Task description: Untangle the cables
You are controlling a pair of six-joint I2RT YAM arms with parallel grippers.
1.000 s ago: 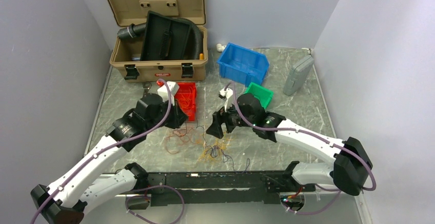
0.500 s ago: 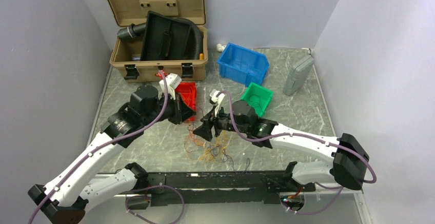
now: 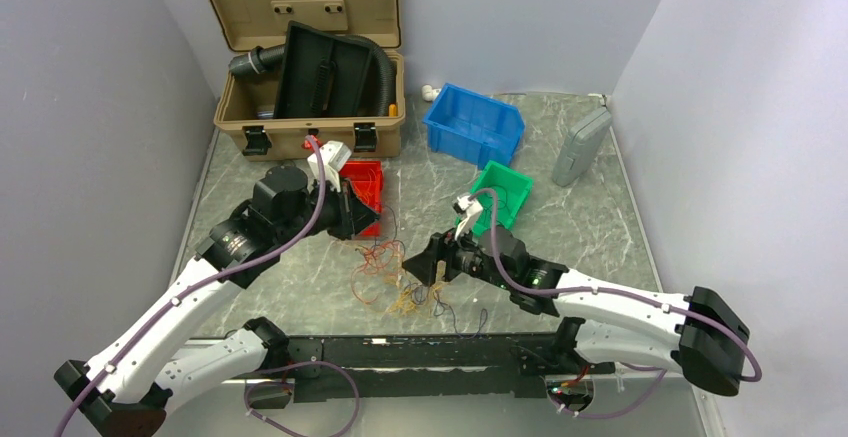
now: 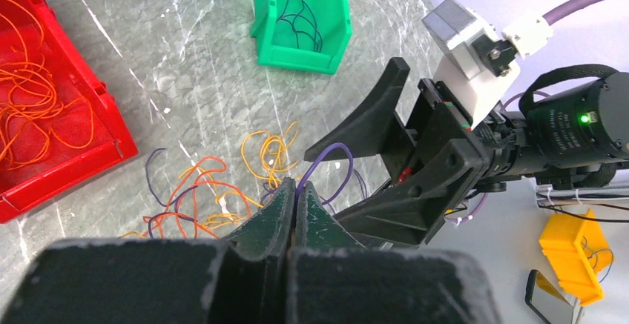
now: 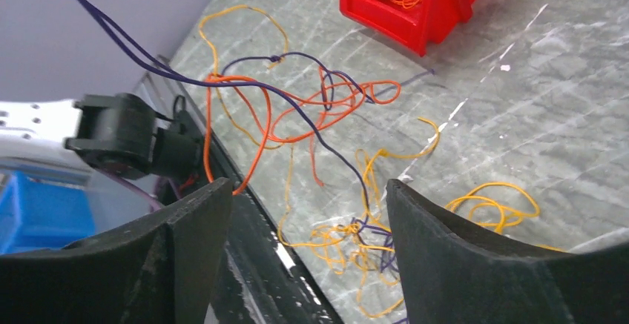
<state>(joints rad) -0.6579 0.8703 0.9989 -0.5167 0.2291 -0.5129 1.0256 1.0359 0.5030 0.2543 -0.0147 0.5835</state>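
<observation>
The cables (image 3: 392, 279) lie as a loose tangle of thin orange, yellow and purple wires on the marble table, between my two grippers. My left gripper (image 4: 297, 184) is shut on a purple wire (image 4: 331, 152) and held above the tangle; in the top view it (image 3: 371, 223) hangs just in front of the red bin. That purple wire (image 5: 148, 61) runs taut up and away through the orange loops (image 5: 326, 105). My right gripper (image 5: 308, 190) stands open low over the yellow strands, with nothing between its fingers; from above it (image 3: 421, 263) is at the tangle's right side.
A red bin (image 3: 367, 185) holds orange wires (image 4: 37, 109). A green bin (image 3: 503, 189) holds a dark wire. Blue bin (image 3: 476, 123), tan open case (image 3: 310, 107) and grey box (image 3: 581, 147) stand farther back. A black rail (image 3: 420, 352) borders the near edge.
My left gripper rose toward the red bin, drawing wires up and right, then held. My right gripper swung left over the tangle, then pulled back right and nearer.
</observation>
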